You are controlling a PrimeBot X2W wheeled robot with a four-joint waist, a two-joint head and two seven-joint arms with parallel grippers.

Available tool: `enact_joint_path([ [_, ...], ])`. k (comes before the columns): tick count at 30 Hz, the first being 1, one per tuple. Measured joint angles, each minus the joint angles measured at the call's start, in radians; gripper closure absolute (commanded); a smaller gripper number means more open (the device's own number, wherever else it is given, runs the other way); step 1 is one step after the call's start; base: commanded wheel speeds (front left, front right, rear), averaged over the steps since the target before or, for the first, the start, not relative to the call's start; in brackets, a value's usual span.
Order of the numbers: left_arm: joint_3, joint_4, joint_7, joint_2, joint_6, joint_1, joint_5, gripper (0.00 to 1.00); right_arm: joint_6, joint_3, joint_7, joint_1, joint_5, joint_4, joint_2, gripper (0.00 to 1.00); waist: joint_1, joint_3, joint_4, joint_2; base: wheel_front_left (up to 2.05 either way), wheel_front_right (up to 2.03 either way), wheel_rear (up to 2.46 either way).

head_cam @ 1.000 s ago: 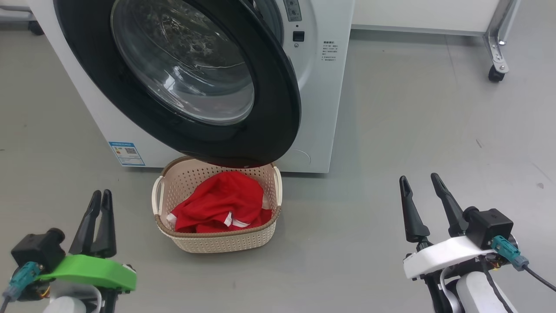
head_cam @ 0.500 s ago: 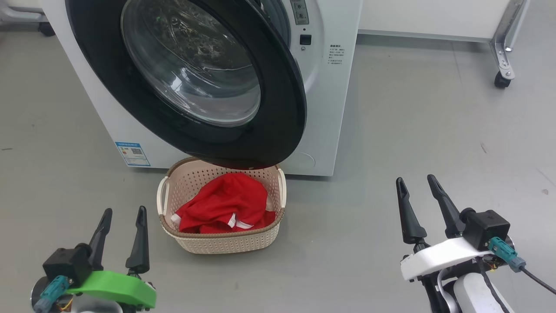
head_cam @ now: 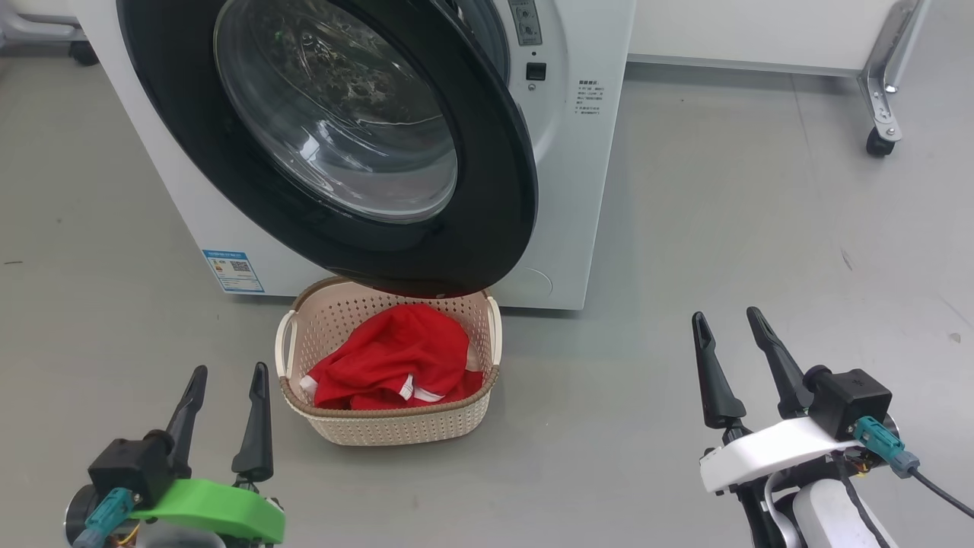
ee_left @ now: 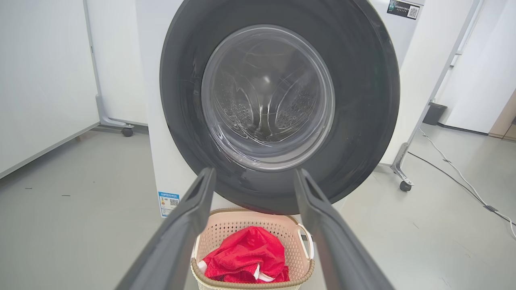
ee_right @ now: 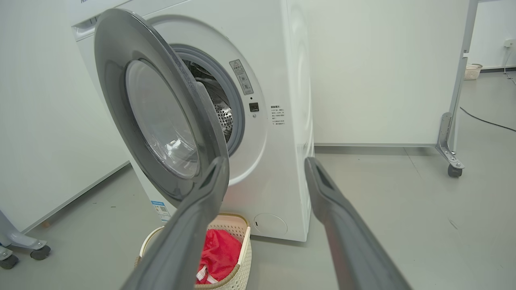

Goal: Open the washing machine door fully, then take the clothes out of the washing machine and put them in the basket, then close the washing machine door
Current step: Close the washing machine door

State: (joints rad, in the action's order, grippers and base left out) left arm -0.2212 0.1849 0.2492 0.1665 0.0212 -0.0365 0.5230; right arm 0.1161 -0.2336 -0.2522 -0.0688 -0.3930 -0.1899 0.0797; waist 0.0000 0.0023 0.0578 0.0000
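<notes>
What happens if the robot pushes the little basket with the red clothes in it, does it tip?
It would probably slide rather than tip: the basket looks wide and low on the smooth grey floor. It is likely light, being thin perforated plastic holding only soft red clothes.

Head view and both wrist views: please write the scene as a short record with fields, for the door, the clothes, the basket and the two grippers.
door: washing machine door swung open, away from the washing machine
basket: basket on the floor before the machine, its rear edge hidden by the door's lower rim in the head view
clothes: red clothes lie in the basket
left gripper: left gripper open, empty, left of the basket
right gripper: right gripper open, empty, well to the basket's right
step left: probably closing the door
</notes>
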Motion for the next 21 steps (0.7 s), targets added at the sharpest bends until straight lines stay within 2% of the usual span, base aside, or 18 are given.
enact_joint_path([
  [21, 0.017, -0.011, 0.0, -0.025, 0.002, 0.006, -0.051, 0.0, 0.0, 0.001, 0.0, 0.001, 0.001, 0.007, -0.003, 0.0, 0.0, 0.009, -0.007, 0.0, 0.0, 0.0, 0.0],
])
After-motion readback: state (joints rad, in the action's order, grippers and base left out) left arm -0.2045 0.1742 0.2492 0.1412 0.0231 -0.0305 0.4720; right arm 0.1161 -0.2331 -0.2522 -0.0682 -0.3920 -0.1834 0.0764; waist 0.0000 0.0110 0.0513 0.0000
